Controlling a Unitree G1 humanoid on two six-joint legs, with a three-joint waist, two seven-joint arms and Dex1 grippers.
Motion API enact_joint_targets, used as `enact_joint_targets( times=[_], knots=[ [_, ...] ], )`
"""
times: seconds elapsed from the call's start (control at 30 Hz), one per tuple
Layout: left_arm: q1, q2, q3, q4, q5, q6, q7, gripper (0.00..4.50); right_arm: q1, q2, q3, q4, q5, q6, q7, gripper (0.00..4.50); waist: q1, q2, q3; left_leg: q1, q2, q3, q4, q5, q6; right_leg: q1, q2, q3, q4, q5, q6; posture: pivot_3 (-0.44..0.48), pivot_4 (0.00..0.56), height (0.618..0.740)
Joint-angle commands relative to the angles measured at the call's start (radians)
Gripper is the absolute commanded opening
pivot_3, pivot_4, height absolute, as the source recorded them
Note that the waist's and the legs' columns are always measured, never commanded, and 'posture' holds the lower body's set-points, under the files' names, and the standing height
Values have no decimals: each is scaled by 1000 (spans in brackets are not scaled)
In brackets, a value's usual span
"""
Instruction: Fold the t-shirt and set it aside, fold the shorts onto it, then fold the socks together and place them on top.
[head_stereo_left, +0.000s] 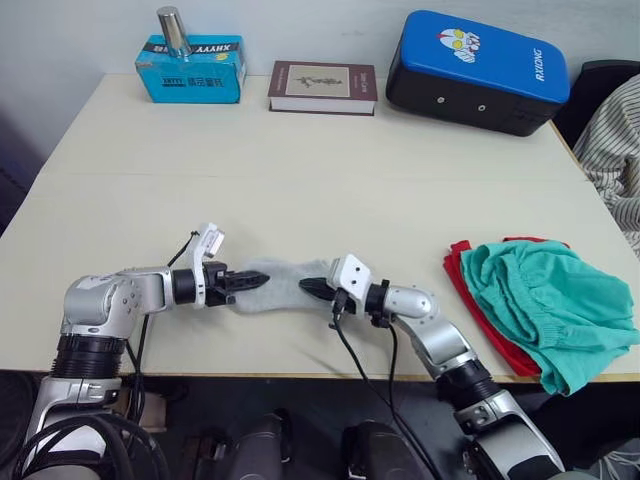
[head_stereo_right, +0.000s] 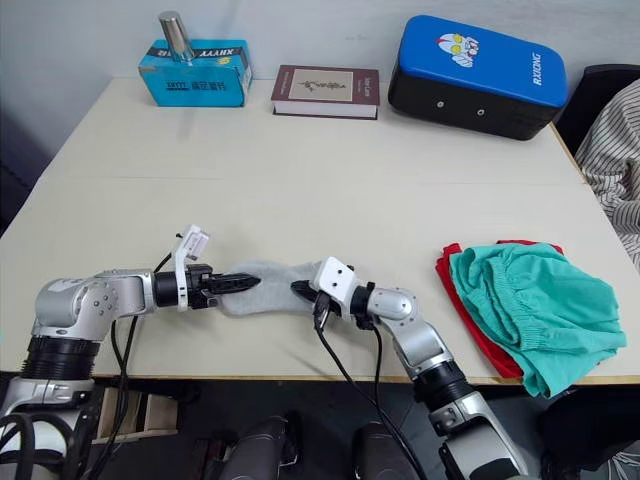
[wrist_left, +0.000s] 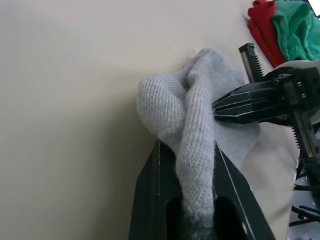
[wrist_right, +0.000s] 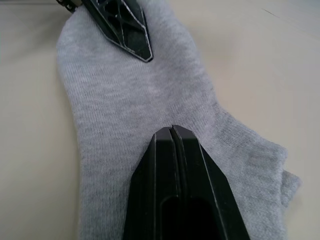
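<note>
Head view: the socks (head_stereo_left: 282, 283) lie near the table's (head_stereo_left: 300, 180) front edge, open room behind; shorts (head_stereo_left: 548, 305) on t-shirt (head_stereo_left: 490, 322) at the right edge. Left wrist: left gripper (wrist_left: 192, 165) pinches a bunched sock. Right wrist: right gripper (wrist_right: 172, 131) — fingers pressed together on flat sock.

Even, diffuse, bright light; soft short shadows on the surface (head_stereo_left: 300, 170). Head views sharp; wrist views' nearest parts blurred.

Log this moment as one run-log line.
step: sock fold | left gripper: shut on socks | right gripper: shut, on socks | shorts: on t-shirt, table's right
</note>
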Motion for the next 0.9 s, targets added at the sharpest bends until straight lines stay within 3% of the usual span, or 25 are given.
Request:
enact_joint_targets(
  times=[0.03, 0.37, 0.6, 0.83, 0.9],
  knots=[
    [-67, -41, -12, -91, -36, 14, -16, 9, 32, -12, -11, -39, -5, 26, -17, 0, 2, 0, 0, 0, 0, 0, 0, 0, 0, 0, 0, 0, 0, 0, 0, 0, 150, 740],
    [-152, -214, -150, -108, 17, 33, 22, 9, 107, -31, -12, -167, -5, 111, -47, 0, -1, 0, 0, 0, 0, -1, 1, 0, 1, 2, 1, 0, -1, 0, 0, 0, 150, 740],
    [-145, -222, -211, -68, 86, -47, -10, 2170, 136, -50, -29, -236, 1, 157, -71, 0, 1, 0, 0, 0, 0, -1, 2, 0, 0, 2, 1, 0, -1, 0, 0, 0, 150, 740],
    [-119, -177, -150, -61, 85, -210, -135, 4336, 150, -62, -40, -275, 18, 176, -75, 0, -2, 0, 0, 0, 0, -1, 2, 0, 1, 3, 1, 0, -2, 0, 0, 0, 150, 740],
    [-106, -146, -129, -66, 73, -246, -196, 4455, 152, -67, -45, -289, 27, 186, -70, 0, -3, 0, 0, 0, 0, -1, 2, 0, 1, 2, 1, 0, -2, 0, 0, 0, 150, 740]
  ],
)
